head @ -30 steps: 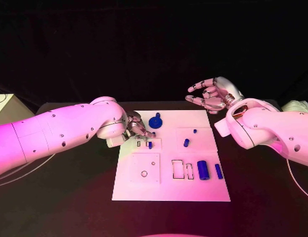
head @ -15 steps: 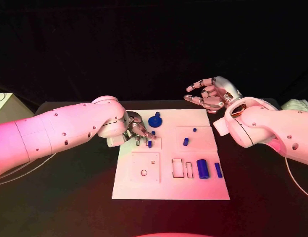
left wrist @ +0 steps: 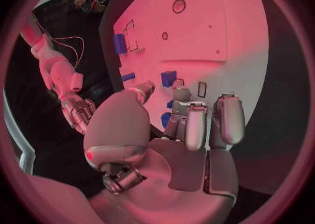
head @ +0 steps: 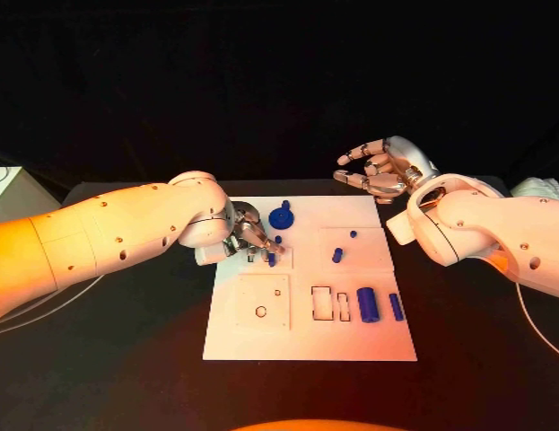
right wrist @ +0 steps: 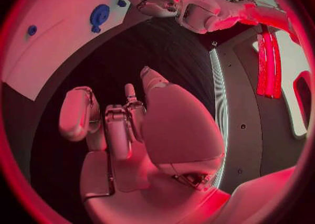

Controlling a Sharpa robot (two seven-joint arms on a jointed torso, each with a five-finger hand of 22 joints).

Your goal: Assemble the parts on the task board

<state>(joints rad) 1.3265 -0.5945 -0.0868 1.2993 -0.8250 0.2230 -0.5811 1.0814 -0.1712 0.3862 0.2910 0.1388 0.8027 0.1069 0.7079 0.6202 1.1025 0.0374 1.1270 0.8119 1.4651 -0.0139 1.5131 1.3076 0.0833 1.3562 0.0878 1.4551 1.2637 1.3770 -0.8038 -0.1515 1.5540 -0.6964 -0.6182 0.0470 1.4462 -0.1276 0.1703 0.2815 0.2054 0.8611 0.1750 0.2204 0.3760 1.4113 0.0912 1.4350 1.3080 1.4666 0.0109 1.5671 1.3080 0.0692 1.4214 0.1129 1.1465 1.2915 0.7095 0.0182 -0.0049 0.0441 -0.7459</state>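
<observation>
Head view: our left hand (head: 247,235) reached for a small blue part (head: 272,259) over the task board (head: 310,346); right hand (head: 380,172) hung apart, fingers spread, released.

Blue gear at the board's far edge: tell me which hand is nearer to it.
Left. The left hand works right beside the gear, over the board. The right hand is raised beyond the board's far right corner.

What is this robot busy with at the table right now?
The left hand is over the white task board, its fingers at a small blue part near the board's far left. The right hand is raised beyond the board's far right corner, open and empty. Other blue parts lie elsewhere on the board.
</observation>
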